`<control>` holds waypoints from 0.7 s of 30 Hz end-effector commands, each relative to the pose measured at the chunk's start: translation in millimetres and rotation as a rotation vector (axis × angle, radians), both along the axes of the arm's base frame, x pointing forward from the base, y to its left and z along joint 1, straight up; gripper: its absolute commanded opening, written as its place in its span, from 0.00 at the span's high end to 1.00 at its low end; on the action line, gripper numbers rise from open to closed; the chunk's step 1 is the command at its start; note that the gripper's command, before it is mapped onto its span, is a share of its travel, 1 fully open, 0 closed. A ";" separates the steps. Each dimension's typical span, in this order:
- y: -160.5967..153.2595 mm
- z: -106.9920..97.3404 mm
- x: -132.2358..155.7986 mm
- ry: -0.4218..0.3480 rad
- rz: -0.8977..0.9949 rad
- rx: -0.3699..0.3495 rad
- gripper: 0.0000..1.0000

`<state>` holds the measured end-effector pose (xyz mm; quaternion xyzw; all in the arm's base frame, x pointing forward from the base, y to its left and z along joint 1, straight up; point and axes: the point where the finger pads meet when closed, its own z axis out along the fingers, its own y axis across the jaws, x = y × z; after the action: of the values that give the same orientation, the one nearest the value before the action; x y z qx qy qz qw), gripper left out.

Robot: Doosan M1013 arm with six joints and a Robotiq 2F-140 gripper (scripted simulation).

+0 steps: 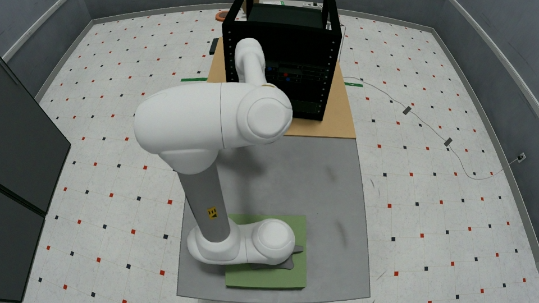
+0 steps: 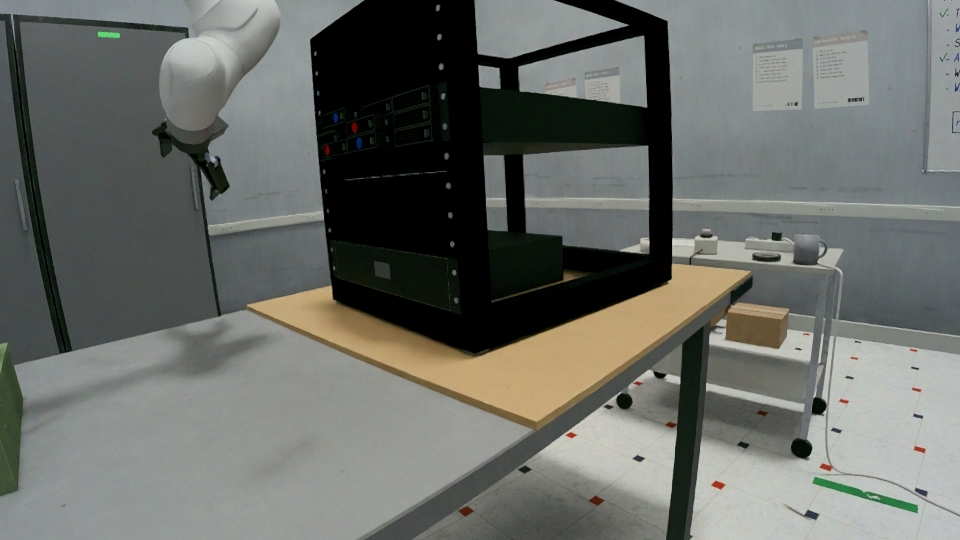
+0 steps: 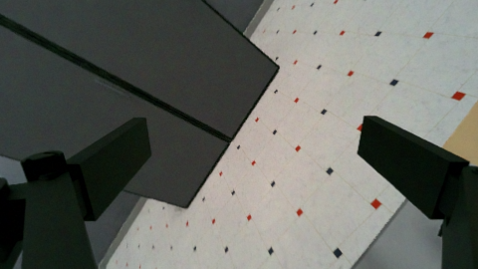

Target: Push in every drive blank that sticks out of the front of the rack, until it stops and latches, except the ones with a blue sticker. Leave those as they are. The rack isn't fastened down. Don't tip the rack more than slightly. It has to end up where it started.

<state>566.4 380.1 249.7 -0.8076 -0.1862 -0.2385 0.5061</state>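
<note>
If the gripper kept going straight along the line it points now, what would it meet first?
The open gripper is empty and aimed away from the rack. By the wrist view, its line runs out over the tiled floor, beside the dark cabinet. It would probably meet the floor first; depth is hard to judge, and the cabinet's corner lies close.

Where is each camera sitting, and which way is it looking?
Top: high overhead, looking down at the white arm, its green base plate and the black rack.
Exterior: beside the table, level with it, facing the rack's front corner; the arm's last links and the open end effector show at upper left.
Wrist: on the end effector, aimed down at the tiled floor and a grey cabinet; only two dark fingers show.
Shared: top and exterior both show the rack on the tan board.
</note>
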 end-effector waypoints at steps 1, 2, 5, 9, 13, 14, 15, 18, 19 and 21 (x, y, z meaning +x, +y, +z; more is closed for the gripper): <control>1.6 16.3 5.0 -0.002 -0.080 0.076 0.00; 0.1 21.7 7.3 0.000 -0.108 0.100 0.00; -7.0 37.2 14.7 0.006 -0.194 0.169 0.00; -22.1 55.0 24.6 0.014 -0.309 0.255 0.00; -42.8 69.3 33.5 0.022 -0.425 0.334 0.00; -48.8 72.4 35.5 0.024 -0.454 0.353 0.00; -48.8 72.4 35.5 0.024 -0.454 0.353 0.00; -62.6 78.0 39.4 0.028 -0.516 0.392 0.00; -69.9 80.5 41.1 0.030 -0.547 0.410 0.00; -85.4 84.5 44.0 0.034 -0.609 0.447 0.00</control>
<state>605.1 316.5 325.6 -0.7223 0.0784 -0.3742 0.5763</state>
